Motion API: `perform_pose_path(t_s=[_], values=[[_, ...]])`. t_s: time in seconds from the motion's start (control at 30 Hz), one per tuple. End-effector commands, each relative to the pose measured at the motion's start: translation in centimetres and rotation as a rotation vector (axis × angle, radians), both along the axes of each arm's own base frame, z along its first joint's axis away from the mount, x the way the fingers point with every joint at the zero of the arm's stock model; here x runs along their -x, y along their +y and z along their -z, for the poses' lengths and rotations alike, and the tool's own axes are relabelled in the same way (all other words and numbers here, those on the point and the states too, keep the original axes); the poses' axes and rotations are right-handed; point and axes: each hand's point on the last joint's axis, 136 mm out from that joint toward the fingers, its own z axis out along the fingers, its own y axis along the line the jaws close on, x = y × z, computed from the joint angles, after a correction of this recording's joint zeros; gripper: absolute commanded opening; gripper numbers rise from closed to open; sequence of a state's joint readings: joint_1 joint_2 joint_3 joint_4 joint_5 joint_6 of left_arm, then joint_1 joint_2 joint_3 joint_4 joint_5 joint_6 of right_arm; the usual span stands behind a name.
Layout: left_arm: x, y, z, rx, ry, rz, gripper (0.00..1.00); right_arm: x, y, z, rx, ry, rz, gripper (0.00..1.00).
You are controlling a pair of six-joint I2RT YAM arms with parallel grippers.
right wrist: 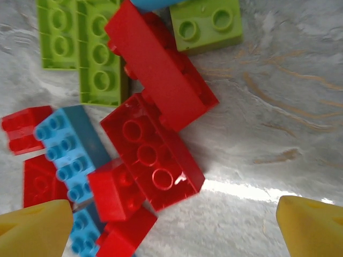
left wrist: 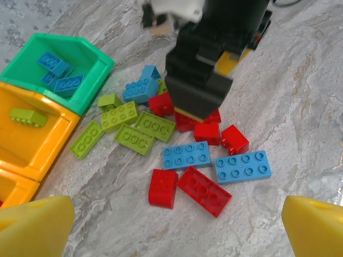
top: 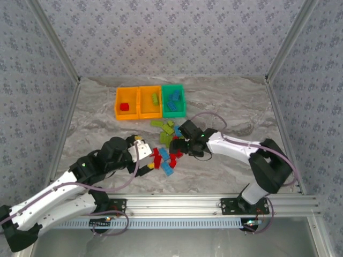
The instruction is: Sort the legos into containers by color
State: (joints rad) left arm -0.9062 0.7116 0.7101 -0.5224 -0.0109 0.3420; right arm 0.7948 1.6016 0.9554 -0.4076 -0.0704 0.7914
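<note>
Above red legos at worktop centre, right fingers spread wide; left fingers also spread, at 8 o'clock of lego pile.

You have a grey-and-tan marbled tabletop across the middle of the top view. At 12 o'clock stands the back wall, papered in a small grey floral print. The left wall at 9 o'clock and the right wall at 3 o'clock carry the same print. Aluminium posts slant up at 11 o'clock and 1 o'clock. A slotted aluminium rail runs across at 6 o'clock.
</note>
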Motion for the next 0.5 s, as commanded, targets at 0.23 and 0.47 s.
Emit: perform_pose_path(t_s=[0.23, 0.47], values=[[0.3, -0.1, 0.6, -0.002, -0.101, 0.071, 0.99, -1.9, 2.5, 2.8, 0.112, -0.017, -0.001, 0.85], [0.5, 0.2, 1.3, -0.018, -0.094, 0.071, 0.99, -1.6, 1.6, 3.9, 0.182, 0.010, 0.029, 0.50]])
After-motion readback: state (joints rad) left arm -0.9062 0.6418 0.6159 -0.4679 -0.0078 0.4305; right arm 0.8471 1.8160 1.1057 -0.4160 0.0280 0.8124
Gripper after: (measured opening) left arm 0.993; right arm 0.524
